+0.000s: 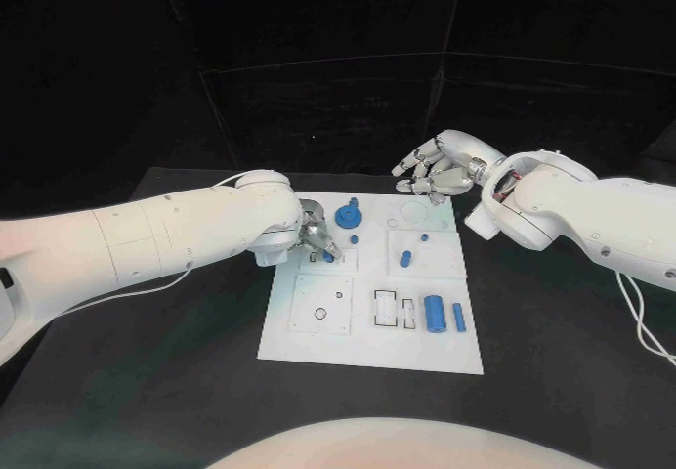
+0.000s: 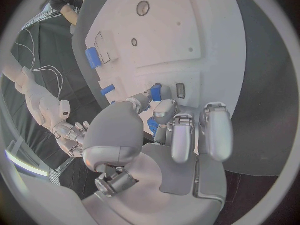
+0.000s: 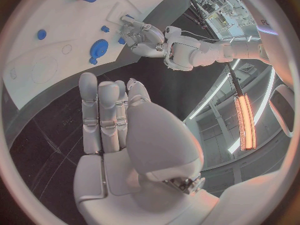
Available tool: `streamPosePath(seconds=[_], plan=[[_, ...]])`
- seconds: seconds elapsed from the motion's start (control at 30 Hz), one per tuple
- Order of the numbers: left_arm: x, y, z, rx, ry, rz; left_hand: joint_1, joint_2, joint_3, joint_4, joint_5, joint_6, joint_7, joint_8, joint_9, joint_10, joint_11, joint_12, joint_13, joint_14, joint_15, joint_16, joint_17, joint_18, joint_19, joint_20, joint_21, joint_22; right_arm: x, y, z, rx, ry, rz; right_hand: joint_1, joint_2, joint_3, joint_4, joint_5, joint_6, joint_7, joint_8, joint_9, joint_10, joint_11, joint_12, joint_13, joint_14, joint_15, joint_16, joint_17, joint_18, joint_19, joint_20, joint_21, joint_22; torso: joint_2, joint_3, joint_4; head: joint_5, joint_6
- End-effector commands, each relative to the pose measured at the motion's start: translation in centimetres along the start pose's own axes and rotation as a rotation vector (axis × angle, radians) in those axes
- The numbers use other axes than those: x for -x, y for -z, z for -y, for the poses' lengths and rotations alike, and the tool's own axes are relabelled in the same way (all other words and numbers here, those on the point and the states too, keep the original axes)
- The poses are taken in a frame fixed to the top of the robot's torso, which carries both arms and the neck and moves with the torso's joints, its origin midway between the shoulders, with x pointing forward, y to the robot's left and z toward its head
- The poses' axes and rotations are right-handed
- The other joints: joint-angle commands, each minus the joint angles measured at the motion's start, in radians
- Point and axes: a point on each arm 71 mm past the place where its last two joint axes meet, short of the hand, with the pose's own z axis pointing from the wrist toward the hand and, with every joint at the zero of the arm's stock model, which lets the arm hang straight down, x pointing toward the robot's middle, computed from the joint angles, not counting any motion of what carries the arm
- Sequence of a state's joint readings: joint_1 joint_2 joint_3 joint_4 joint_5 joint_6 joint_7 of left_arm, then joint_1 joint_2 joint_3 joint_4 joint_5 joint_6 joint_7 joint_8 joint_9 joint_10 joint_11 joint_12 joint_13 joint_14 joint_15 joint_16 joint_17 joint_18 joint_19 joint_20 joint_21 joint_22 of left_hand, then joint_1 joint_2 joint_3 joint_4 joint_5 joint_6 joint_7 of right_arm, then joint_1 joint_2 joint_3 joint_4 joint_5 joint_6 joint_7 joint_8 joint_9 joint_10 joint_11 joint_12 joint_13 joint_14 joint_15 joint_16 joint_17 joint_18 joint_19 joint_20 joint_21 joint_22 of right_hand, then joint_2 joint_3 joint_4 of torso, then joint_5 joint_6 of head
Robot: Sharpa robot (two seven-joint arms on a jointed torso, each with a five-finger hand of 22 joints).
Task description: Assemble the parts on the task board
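Note:
The white task board (image 1: pixel 324 342) lies mid-table. My left hand (image 1: pixel 313 241) is low over its left middle and pinches a small blue part (image 1: pixel 330 257) between thumb and finger; the left wrist view shows that part (image 2: pixel 155 92) at the fingertips (image 2: pixel 164 110), over the board (image 2: pixel 187 30). My right hand (image 1: pixel 437 174) hovers above the board's far right edge, holding nothing, its fingers (image 3: pixel 103 110) loosely bent and side by side. On the board are a blue gear-like piece (image 1: pixel 350 215), a blue peg (image 1: pixel 404 259), a blue cylinder (image 1: pixel 437 313) and a thinner blue pin (image 1: pixel 458 314).
The board has a round hole (image 1: pixel 319 314) and rectangular slots (image 1: pixel 385 307) in its near half. A small blue stud (image 1: pixel 356 237) sits below the gear piece. Black table (image 1: pixel 141 391) surrounds the board.

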State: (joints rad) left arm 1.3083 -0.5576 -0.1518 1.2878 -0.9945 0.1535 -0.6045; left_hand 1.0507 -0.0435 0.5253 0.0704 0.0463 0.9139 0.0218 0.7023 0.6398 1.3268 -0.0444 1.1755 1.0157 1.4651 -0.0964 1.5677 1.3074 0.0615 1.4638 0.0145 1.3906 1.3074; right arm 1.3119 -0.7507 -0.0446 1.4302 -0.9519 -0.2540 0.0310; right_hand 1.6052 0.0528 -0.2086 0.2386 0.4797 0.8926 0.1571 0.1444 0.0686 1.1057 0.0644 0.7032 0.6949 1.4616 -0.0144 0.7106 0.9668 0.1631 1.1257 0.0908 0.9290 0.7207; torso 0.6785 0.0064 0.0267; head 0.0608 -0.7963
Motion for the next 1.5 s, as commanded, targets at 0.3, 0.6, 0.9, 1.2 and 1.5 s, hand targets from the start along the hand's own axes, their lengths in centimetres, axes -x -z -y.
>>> streamPosePath(seconds=[0.3, 0.6, 0.9, 1.2, 1.5], plan=[[-0.6, -0.4, -0.3, 0.046, -0.034, -0.037, -0.068, -0.006, -0.090, 0.053, 0.002, 0.016, -0.004, 0.019, 0.009, 0.011, -0.006, 0.008, 0.005, 0.106, -0.010, 0.003, 0.263, -0.010, 0.029, -0.012, 0.006, 0.050, 0.0, -0.1, -0.2, 0.014, 0.002, -0.003, 0.002, -0.007, 0.006, 0.001, 0.005, 0.009, 0.000, 0.000, -0.001, -0.003, -0.003, -0.004, -0.001, 0.013, -0.003, -0.007, -0.003, 0.001, -0.005, 0.000, 0.004, -0.002, -0.001, -0.0008, 0.0012, -0.002, -0.002], [-0.4, -0.4, -0.5, 0.055, -0.025, -0.025, -0.109, -0.027, -0.202, 0.107, 0.002, 0.015, -0.006, 0.030, 0.017, 0.009, -0.008, 0.006, 0.001, 0.106, -0.012, 0.003, 0.263, -0.009, 0.029, -0.014, 0.003, 0.048, 0.0, -0.1, -0.2, 0.016, 0.002, -0.002, 0.001, -0.007, 0.007, 0.001, 0.005, 0.009, 0.000, 0.000, -0.001, -0.003, -0.003, -0.004, -0.001, 0.013, -0.003, -0.007, -0.003, 0.001, -0.007, 0.001, 0.002, -0.004, -0.001, -0.0005, 0.0007, -0.001, -0.002], [-0.4, -0.4, -0.5, 0.054, -0.023, -0.022, -0.106, -0.037, -0.300, 0.143, 0.002, 0.012, -0.012, 0.045, 0.025, 0.009, -0.012, 0.008, 0.001, 0.106, -0.016, 0.003, 0.263, -0.010, 0.030, -0.017, 0.004, 0.052, 0.0, -0.1, -0.2, 0.016, 0.002, -0.002, 0.001, -0.007, 0.007, 0.001, 0.005, 0.009, 0.000, 0.000, -0.001, -0.003, -0.003, -0.004, -0.001, 0.013, -0.003, -0.007, -0.003, 0.001, -0.007, 0.001, 0.002, -0.004, -0.001, -0.0011, 0.0009, -0.003, -0.002], [-0.3, -0.1, -0.6, 0.040, -0.009, -0.008, -0.081, -0.026, -0.362, 0.164, 0.002, 0.007, -0.013, 0.053, 0.029, 0.008, -0.013, 0.007, -0.002, 0.106, -0.017, 0.003, 0.263, -0.009, 0.030, -0.019, 0.002, 0.052, 0.1, -0.1, -0.2, 0.015, 0.002, -0.002, 0.000, -0.008, 0.007, 0.003, 0.005, 0.009, 0.000, 0.000, -0.001, -0.003, -0.003, -0.004, -0.001, 0.013, -0.002, -0.008, -0.004, 0.001, -0.007, 0.001, 0.002, -0.004, -0.001, -0.0015, 0.0023, -0.004, -0.002], [2.5, 1.6, 0.1, -0.018, 0.059, 0.055, -0.081, -0.029, -0.431, 0.205, 0.001, -0.004, -0.011, 0.053, 0.030, 0.000, -0.012, -0.002, -0.014, 0.106, -0.017, 0.003, 0.263, -0.008, 0.029, -0.020, -0.003, 0.048, 0.1, -0.1, 0.0, 0.012, 0.001, 0.000, 0.000, -0.008, 0.007, 0.003, 0.005, 0.009, 0.000, 0.000, -0.001, -0.003, -0.003, -0.004, -0.001, 0.013, -0.002, -0.008, -0.004, 0.001, -0.007, 0.001, 0.002, -0.004, -0.001, -0.0011, 0.0016, -0.005, 0.000]])
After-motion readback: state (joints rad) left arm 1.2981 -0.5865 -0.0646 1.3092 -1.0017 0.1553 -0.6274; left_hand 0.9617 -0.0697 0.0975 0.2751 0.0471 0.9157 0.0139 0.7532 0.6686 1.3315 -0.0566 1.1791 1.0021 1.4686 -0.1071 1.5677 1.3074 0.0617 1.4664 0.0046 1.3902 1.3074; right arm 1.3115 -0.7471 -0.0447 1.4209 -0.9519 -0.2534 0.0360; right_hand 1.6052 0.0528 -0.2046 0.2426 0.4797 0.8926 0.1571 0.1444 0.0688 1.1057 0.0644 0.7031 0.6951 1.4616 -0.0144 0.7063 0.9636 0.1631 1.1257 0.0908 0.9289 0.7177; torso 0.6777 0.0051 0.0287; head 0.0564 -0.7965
